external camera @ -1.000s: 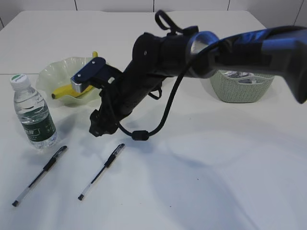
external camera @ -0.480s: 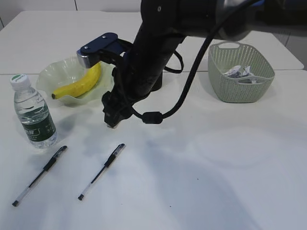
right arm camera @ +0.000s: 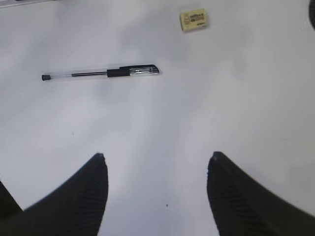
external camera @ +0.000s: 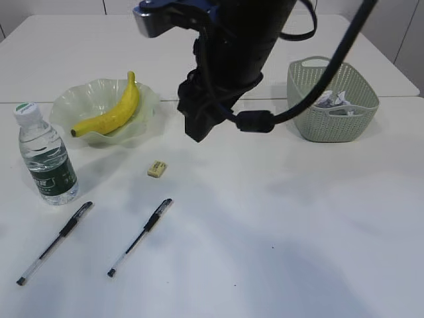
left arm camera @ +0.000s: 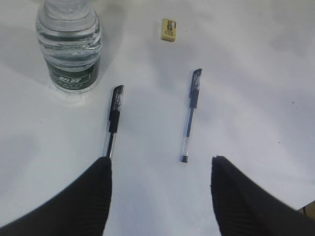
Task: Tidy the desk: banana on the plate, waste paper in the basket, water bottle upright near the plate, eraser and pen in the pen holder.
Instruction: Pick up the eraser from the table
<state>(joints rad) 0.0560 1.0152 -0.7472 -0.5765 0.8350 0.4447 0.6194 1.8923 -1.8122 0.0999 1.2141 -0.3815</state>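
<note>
Pens come first: two clear gel pens lie on the bare white desk, the nearer-left pen (left arm camera: 113, 120) just ahead of the left gripper (left arm camera: 160, 169), whose jaws are spread with nothing between them, its tip close to the left finger; the second pen (left arm camera: 190, 114) lies a little farther out, between the fingers' lines. Under the right gripper (right arm camera: 157, 167), likewise parted and empty, that second pen (right arm camera: 101, 73) sits ahead and to the left, with the eraser (right arm camera: 193, 19) beyond it. Past the pens from the left gripper stands the water bottle (left arm camera: 69, 42), upright and capped, near the scalloped plate (external camera: 73, 106) that holds the banana (external camera: 109, 114). Farthest, off to the right arm's side, the green basket (external camera: 331, 99) contains crumpled waste paper (external camera: 331, 99). Only the pen holder's edge is visible; the raised black arm may be hiding the rest. Judged from here, only eraser and pens remain. The risks: a thin pen rolling or skidding as jaws close on the slick table, the small flat eraser slipping out, or a left-arm reach clipping the bottle and toppling it.
</note>
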